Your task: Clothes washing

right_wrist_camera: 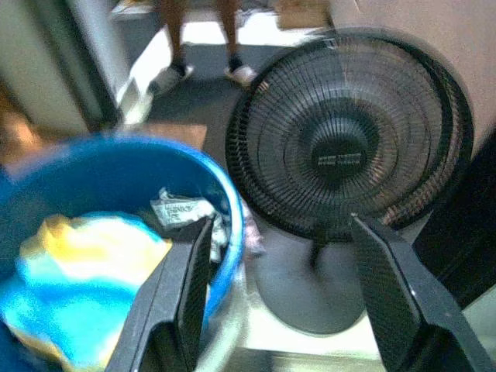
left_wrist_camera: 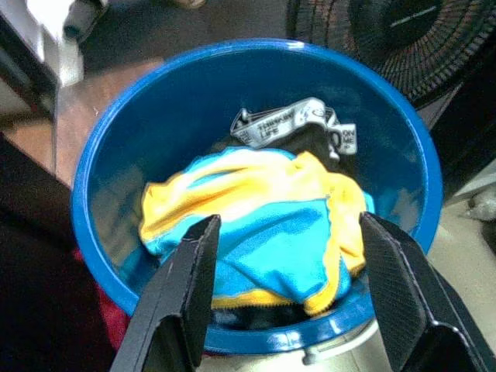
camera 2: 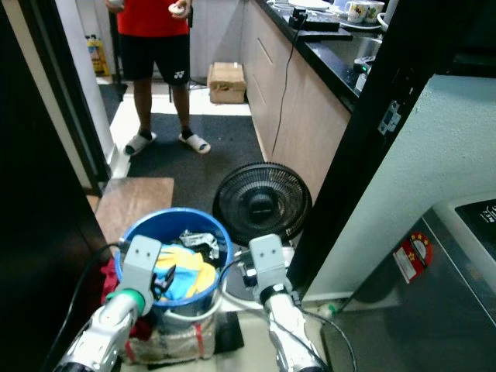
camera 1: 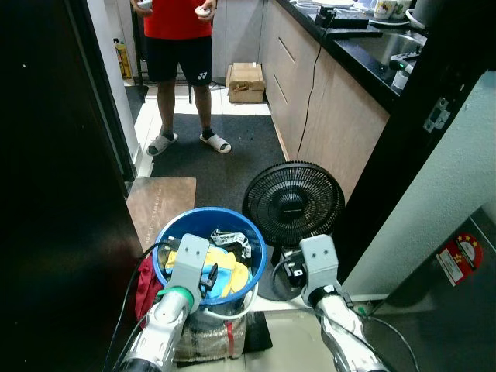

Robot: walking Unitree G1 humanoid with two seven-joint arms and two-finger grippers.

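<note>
Clothes [left_wrist_camera: 263,232] in blue bucket [left_wrist_camera: 116,170], kitchen floor [camera 1: 232,167]

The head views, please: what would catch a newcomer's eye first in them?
A round blue plastic bucket on the floor just ahead, holding a yellow and turquoise garment, with the left pincer open above it. Beside it stands a black round floor fan, with the open right pincer before it. Farther off, a person in a red shirt stands.

Clothes [left_wrist_camera: 263,225] lie in the bucket [camera 1: 172,231], fan [camera 1: 294,203] to its right.
</note>
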